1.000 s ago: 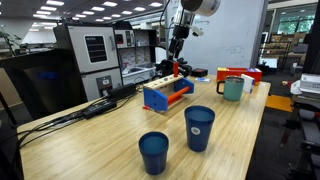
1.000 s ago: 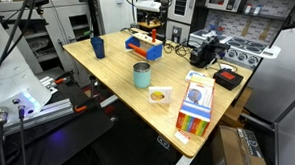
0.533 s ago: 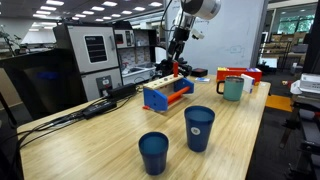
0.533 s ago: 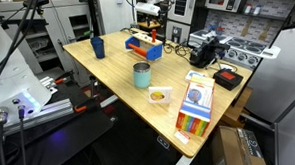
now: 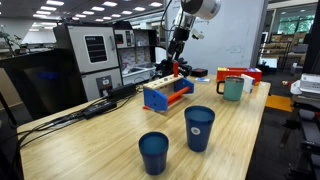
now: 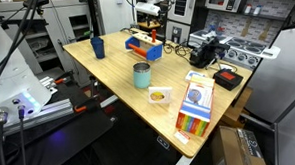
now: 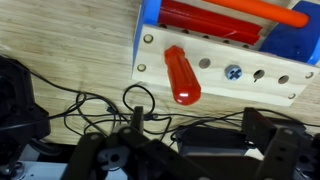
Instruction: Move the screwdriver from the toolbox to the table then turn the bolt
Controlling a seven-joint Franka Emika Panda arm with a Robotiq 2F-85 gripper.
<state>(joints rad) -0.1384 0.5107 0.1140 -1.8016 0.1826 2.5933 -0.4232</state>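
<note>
My gripper (image 5: 177, 60) hangs empty over the toolbox (image 5: 165, 95), fully open; the screwdriver (image 7: 182, 75) sits in its holed rack (image 7: 270, 88) near the bolt (image 7: 233, 72), so I'd centre on the handle, then close.

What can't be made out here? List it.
Red-handled slim screwdriver: shaft unseen in wrist view, handle seemingly covers it.
Blue rectangular toolbox: cut off by wrist view's top edge.
</note>
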